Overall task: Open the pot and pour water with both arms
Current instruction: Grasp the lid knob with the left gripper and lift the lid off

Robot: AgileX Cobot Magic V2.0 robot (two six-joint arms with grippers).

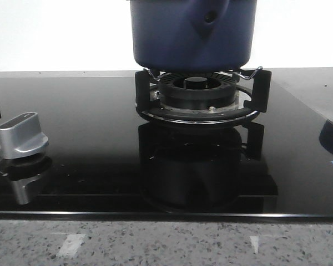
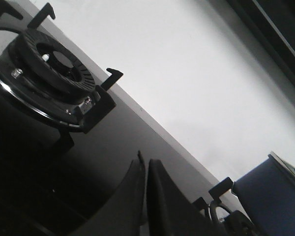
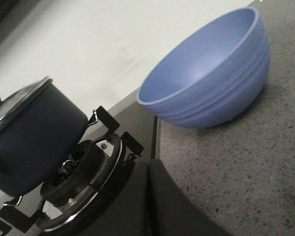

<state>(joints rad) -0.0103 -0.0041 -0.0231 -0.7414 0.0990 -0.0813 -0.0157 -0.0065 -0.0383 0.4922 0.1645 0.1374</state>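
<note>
Pot (image 1: pixel 191 36) on gas burner (image 1: pixel 198 94), lid (image 3: pixel 17 105) on; blue bowl (image 3: pixel 209 78) beside hob on counter; left gripper (image 2: pixel 146 196) and right gripper (image 3: pixel 148 196) narrow, empty; risk: off-centre lid grasp could tip pot from its supports, spilling water.

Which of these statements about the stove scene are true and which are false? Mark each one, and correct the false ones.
1. The pot sits on a burner stand. True.
2. The blue bowl rests on the black glass cooktop. False: it stands on the speckled counter beside the cooktop.
3. The pot's lid is on. True.
4. The bowl lies upside down. False: it stands upright, opening upward.
5. The silver knob is on the right of the front view. False: it is on the left.
6. The second burner carries no pot. True.
</note>
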